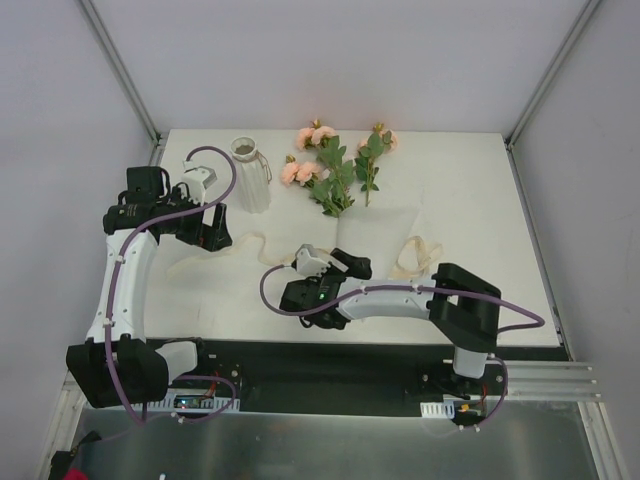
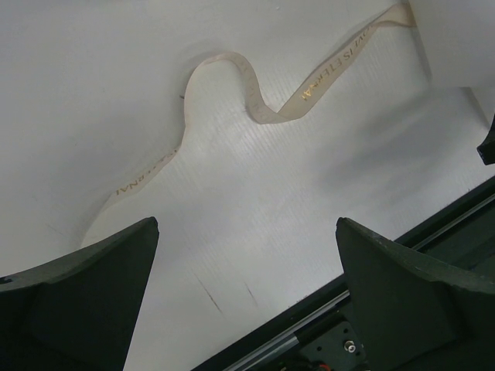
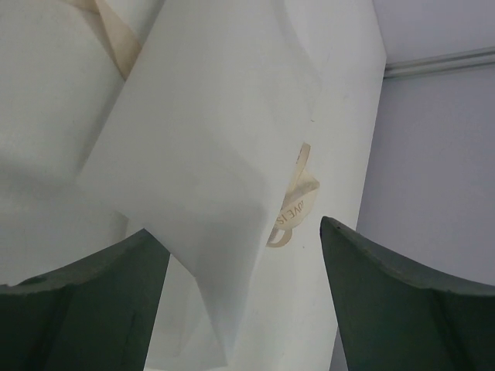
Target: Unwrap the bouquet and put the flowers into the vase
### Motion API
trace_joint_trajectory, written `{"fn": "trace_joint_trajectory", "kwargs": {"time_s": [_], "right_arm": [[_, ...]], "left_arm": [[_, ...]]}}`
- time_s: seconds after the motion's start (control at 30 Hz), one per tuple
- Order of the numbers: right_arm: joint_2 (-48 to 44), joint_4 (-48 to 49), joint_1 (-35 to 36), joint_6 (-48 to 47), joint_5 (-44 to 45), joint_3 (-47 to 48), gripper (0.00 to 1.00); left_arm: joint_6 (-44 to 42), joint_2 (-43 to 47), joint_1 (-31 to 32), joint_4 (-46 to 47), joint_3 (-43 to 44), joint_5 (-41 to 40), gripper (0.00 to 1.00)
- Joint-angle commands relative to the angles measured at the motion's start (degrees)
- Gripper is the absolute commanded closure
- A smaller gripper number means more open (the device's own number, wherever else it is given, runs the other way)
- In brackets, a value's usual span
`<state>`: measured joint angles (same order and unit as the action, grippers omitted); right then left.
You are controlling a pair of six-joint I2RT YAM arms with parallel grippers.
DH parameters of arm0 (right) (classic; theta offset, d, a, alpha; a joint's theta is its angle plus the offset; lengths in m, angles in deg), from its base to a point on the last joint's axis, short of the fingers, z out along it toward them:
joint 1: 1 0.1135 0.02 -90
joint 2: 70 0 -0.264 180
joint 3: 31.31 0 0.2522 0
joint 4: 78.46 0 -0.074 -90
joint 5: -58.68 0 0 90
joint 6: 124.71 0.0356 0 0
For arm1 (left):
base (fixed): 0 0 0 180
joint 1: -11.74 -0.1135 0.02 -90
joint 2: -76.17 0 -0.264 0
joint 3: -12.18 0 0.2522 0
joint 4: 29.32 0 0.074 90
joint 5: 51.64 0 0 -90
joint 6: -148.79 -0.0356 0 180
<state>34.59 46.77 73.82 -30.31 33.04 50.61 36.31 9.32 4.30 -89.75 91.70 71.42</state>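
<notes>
Ribbed white vase (image 1: pixel 251 176) stands near leafy, thin-stemmed peach roses (image 1: pixel 335 172).

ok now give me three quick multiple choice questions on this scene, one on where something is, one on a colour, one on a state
1. In the top view, where is the vase relative to the flowers?
A. left of them
B. right of them
C. lying across them

2. What colour are the blooms?
A. deep red
B. peach-pink
C. blue

3. What state are the flowers in?
A. upright, leaning on the vase
B. standing in the vase
C. lying flat on the table

Answers:
1 A, the vase stands to the left of the blooms.
2 B, the petals are pale peach-pink against green leaves.
3 C, the stems lie flat and nothing shows in the vase mouth.
</notes>
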Motion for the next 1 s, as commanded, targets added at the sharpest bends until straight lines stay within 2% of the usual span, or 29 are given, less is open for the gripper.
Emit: {"fn": "trace_joint_trajectory", "kwargs": {"time_s": [0.0,0.17,0.27,0.3,0.37,0.4,0.43,0.5,0.53,0.6,0.73,0.8,0.83,0.87,0.9,0.93,0.97], "right_arm": [[-3.5,7.1,0.8,-4.1,7.1,0.8,0.21],[-10.1,9.7,1.2,0.3,15.3,1.8,0.23],[-17.0,8.4,0.8,6.9,18.1,1.2,0.23],[-20.1,7.3,0.2,11.9,18.3,0.8,0.23],[-23.0,-1.2,-0.6,19.8,19.0,1.1,0.23],[-23.5,-6.1,-0.9,30.4,19.2,1.6,0.22],[-23.4,-18.5,-1.1,38.1,19.6,2.4,0.22],[-21.7,-36.4,-1.3,56.5,20.0,6.4,0.22],[-20.8,-54.0,-1.4,74.7,20.2,7.9,0.21],[-22.0,-54.1,-1.4,72.9,18.9,6.7,0.20],[-32.2,-53.9,-1.5,79.1,15.5,-0.1,0.20],[-35.5,-53.7,-1.5,76.9,16.1,0.8,0.20],[-35.7,-48.2,-1.4,70.8,16.2,2.5,0.20],[-34.8,-42.5,-1.4,53.9,15.2,3.8,0.18],[-34.3,-34.6,-1.4,41.2,13.5,4.8,0.16],[-33.9,-18.3,-1.8,32.0,10.8,4.5,0.15],[-33.1,-12.9,-3.4,26.5,4.0,4.3,0.15]], "left_arm": [[0.2,0.0,0.7,-0.8,1.7,2.3,0.01],[0.5,0.1,0.7,-0.8,2.2,2.4,0.01],[0.5,0.8,0.7,-0.9,2.5,2.2,0.01],[0.5,0.9,0.6,-0.9,2.6,2.1,0.01],[0.4,1.0,0.6,-0.9,2.9,1.9,0.01],[0.4,1.1,0.6,-0.9,3.0,2.0,0.01],[0.4,1.1,0.7,-0.9,3.0,2.0,0.01],[0.4,1.2,0.6,-0.9,3.0,2.1,0.01],[0.3,1.2,0.7,-0.9,3.0,2.1,0.01],[0.5,1.1,0.6,-0.9,3.1,2.4,0.01],[0.1,0.8,0.6,-1.3,3.8,2.5,0.01],[0.0,0.8,0.7,-1.6,3.9,3.0,0.01],[-0.1,0.9,0.6,-1.5,3.9,3.1,0.01],[0.0,0.7,0.7,-1.7,4.0,3.2,0.01],[0.0,0.7,0.6,-1.8,4.1,3.1,0.01],[0.2,0.6,0.7,-1.7,4.3,3.2,0.01],[0.2,0.7,0.7,-1.7,4.5,3.2,0.01]]}}
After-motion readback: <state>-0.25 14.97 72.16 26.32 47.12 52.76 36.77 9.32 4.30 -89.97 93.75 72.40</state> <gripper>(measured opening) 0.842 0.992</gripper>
